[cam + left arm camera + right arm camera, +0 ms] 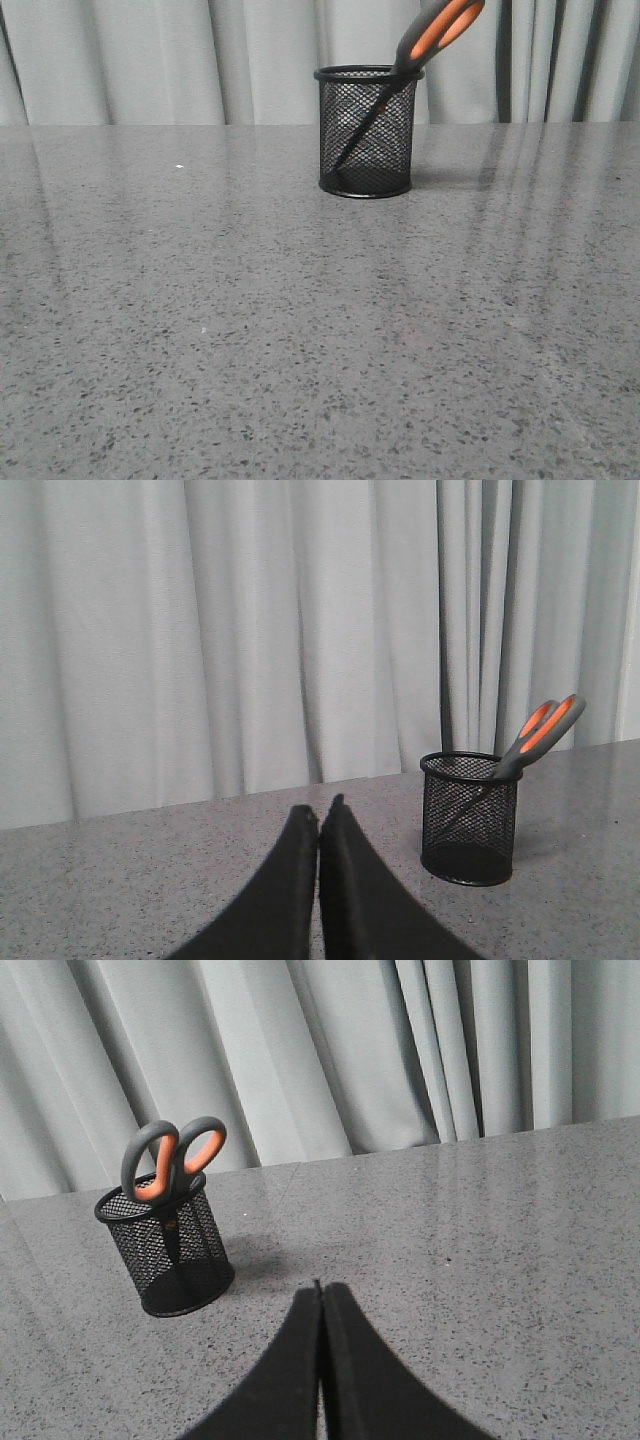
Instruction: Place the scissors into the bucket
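The black wire-mesh bucket [366,131] stands upright near the back of the grey table. The scissors [436,32] stand inside it, blades down, leaning right, with their grey and orange handle loops sticking out over the rim. The left wrist view shows the bucket [468,817] and the scissors [538,734] ahead of my left gripper [319,813], which is shut and empty, well apart from them. In the right wrist view my right gripper [321,1289] is likewise shut on nothing, some way from the bucket [170,1250] and the scissors [172,1157]. Neither gripper appears in the front view.
A pale grey curtain [150,60] hangs along the table's far edge just behind the bucket. The speckled grey tabletop [300,340] stretches from the bucket to the front.
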Robot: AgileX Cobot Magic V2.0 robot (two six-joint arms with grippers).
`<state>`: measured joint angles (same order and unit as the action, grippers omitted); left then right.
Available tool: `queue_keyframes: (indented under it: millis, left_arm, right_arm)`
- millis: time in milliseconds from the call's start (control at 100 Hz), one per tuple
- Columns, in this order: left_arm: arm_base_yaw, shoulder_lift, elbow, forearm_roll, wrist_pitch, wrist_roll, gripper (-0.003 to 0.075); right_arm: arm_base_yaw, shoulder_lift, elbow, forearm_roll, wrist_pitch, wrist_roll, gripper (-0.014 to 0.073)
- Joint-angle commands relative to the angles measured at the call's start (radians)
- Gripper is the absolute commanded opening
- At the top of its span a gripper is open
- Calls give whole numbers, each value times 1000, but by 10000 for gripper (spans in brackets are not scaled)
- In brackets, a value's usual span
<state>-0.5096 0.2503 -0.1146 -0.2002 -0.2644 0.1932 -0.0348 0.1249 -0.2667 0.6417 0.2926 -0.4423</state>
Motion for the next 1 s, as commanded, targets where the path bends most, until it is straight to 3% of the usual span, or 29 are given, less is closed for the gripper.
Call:
queue_keyframes:
  millis: [0,160,260,450,780,990]
  left_arm:
    - [1,6,-28,-5,-78,-8,-21]
    - [18,0,-7,66,-62,-8,-21]
    - [58,-20,0,90,28,-35,-21]
    - [220,-82,3,93,180,-39,-21]
    - [435,-279,138,39,229,-40,-21]
    - [475,-279,142,44,239,-40,-21]
  right_arm:
    - [-4,9,-25,12,-66,-8,-65]
    - [-4,9,-25,12,-66,-8,-65]
    - [-4,9,-25,12,-66,-8,-65]
    - [-4,9,-25,12,-66,-8,-65]
    - [-4,9,-25,12,-66,-8,-65]
    - [-4,9,-25,12,-66,-8,-65]
